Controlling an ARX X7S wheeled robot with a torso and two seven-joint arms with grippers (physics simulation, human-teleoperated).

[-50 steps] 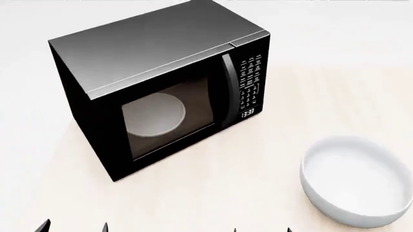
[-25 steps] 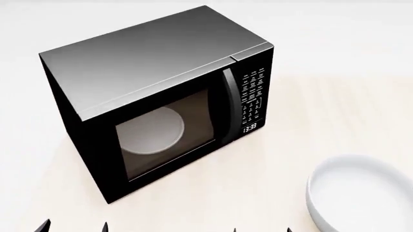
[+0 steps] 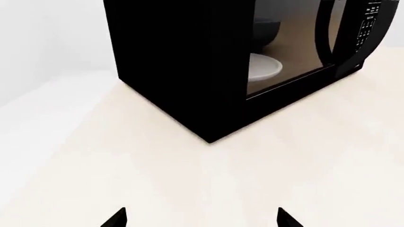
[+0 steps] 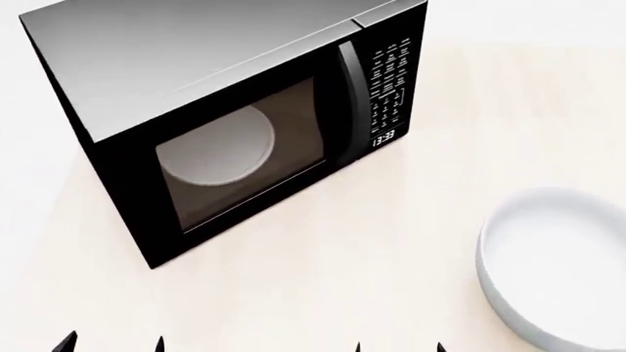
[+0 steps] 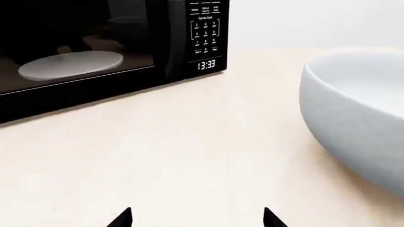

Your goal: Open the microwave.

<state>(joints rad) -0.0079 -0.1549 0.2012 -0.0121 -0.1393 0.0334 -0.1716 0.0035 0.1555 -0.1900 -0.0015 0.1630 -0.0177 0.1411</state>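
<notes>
Both claws, left claw (image 3: 200, 218) and right claw (image 5: 197, 216), are sitting spread; the right is still short of the microwave (image 4: 225, 125) handle (image 4: 350, 95).

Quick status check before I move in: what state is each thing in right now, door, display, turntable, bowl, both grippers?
microwave: door shut, handle untouched
clock display: lit, reads 13:33
turntable: bare, nothing on it
white bowl: upright, empty, on the table right of the microwave
left gripper: open, holding nothing, short of the microwave
right gripper: open, holding nothing, short of the microwave
</notes>
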